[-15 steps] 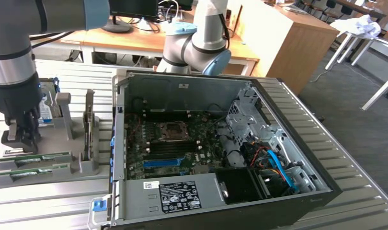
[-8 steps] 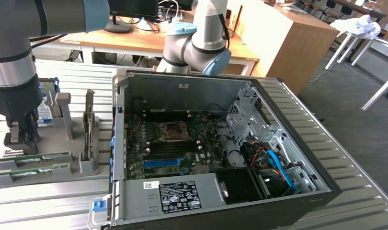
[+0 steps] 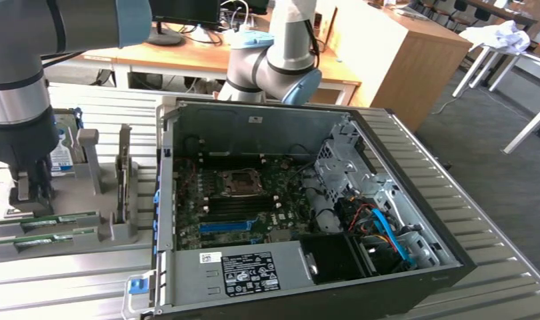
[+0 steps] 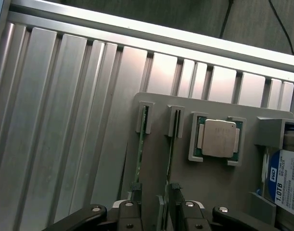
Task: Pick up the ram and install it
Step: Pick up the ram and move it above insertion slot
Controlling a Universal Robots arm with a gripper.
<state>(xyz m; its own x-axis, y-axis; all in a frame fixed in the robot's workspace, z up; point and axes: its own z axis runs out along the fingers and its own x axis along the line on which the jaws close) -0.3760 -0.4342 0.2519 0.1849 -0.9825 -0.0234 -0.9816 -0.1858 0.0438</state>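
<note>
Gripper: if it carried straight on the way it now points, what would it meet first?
Probably the ram standing on edge in the grey holder, directly ahead of the gripper; depth is unclear.

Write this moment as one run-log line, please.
phase: pick-up | gripper: low over grey holder | nearest: ram, on edge in its slot, not lifted | computer case: open

Ram: two long, thin green boards, the ram [image 3: 49, 219] and a second stick [image 3: 44, 238], each carrying a pale sticker. Both stand on a long edge in neighbouring parallel slots of the grey holder [image 3: 112, 232], side by side, apart, fully seated.
</note>
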